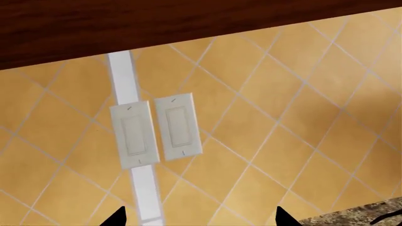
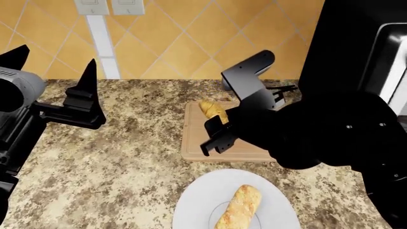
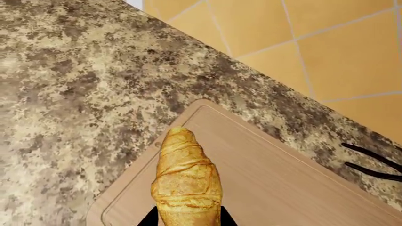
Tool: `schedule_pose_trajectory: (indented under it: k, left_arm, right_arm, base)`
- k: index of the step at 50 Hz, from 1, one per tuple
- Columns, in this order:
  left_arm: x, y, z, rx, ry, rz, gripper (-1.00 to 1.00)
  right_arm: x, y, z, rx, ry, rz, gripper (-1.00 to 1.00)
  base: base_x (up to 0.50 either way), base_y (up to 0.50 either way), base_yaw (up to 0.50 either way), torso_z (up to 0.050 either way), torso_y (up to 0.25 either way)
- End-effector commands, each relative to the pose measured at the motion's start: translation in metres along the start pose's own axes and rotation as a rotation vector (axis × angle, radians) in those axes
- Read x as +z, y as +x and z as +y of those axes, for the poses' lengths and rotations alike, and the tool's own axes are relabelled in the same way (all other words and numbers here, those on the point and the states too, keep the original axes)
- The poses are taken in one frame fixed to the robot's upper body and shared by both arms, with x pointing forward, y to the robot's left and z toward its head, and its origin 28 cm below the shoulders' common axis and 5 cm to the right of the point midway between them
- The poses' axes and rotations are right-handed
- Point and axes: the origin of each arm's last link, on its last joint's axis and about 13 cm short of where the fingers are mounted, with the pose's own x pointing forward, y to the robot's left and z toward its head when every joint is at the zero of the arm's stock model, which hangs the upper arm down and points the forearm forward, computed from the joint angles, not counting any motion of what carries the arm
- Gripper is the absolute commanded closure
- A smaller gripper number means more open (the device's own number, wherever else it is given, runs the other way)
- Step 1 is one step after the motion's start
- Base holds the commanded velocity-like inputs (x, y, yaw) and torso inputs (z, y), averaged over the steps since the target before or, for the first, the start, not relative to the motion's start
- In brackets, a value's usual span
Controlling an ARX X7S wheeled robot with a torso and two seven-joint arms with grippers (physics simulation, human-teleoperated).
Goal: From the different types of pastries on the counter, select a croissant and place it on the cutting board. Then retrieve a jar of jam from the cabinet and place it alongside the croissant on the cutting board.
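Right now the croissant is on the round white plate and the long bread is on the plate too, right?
Not quite. The croissant is over the cutting board, not the plate, at the right claw's tips; the right wrist view shows it. The long bread really is on the white plate, as the head view shows.

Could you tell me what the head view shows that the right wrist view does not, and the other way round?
Only the head view shows the white plate carrying the baguette-like loaf, both arms, the open left gripper and the wall switches. Only the right wrist view shows the croissant's ridges close up and the right gripper fingertips at either side of it. Both show the croissant over the cutting board on the counter.
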Motion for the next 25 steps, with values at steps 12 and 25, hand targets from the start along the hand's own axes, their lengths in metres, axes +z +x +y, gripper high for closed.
schedule_pose_trajectory:
  k: [12,25]
  left_arm:
    - [0.001,-0.001,0.001,0.003,-0.001,0.0,-1.0]
    - [-0.003,-0.001,0.002,0.007,-0.005,0.004,-1.0]
  right_arm:
    - [-0.002,0.008,0.002,0.004,-0.007,-0.005,-1.0]
    - [0.028,-0.03,0.0,0.002,-0.016,-0.161,-1.0]
  base:
    - [0.0,0.0,0.0,0.0,0.0]
    - [0.0,0.0,0.0,0.0,0.0]
